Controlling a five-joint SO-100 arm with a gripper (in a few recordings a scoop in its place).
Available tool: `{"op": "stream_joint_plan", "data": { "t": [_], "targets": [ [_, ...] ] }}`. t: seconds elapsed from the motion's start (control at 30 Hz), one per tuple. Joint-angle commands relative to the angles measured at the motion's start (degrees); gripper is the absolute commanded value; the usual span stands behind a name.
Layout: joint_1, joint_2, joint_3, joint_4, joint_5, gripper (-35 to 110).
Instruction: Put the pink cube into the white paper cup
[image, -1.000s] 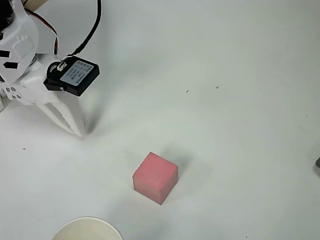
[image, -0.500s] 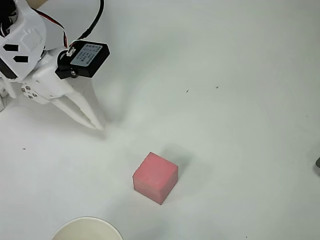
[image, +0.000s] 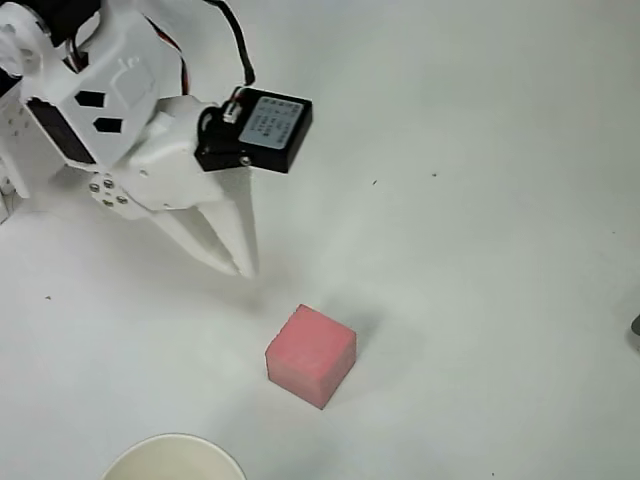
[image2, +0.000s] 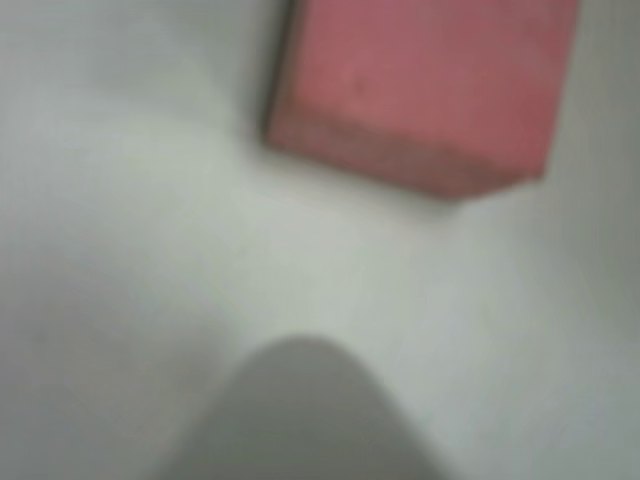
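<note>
Overhead view: white arm enters from upper left, black servo block mounted on its side. End effector points down and to the right, both white fingers lying together with tips meeting, so closed and holding nothing. Tips sit above and left of the pink cube, near it but apart. Pink cube rests on the white surface, turned at an angle, top face and two darker side faces showing, a soft shadow to its upper right. White paper cup at the bottom edge, left of centre, just the upper arc of its rim and cream inside in frame; it lies below and left of the cube, apart from it. A few small dark specks on the surface to the right.

Wrist view: blurred. Pink cube fills the top right, cut off by the top edge. One rounded grey fingertip rises from the bottom edge, apart from the cube.
</note>
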Motion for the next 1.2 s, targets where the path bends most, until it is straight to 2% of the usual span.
{"op": "stream_joint_plan", "data": {
  "t": [0.0,0.53,0.63,1.17],
  "targets": [
    [-0.18,-4.57,-11.69,-0.18,-1.58,0],
    [-0.35,-17.93,-22.06,-0.18,-2.29,23],
    [-0.44,-19.86,-24.52,-0.18,-3.08,31],
    [-1.14,-30.41,-33.13,-0.18,-4.39,35]
  ]
}}
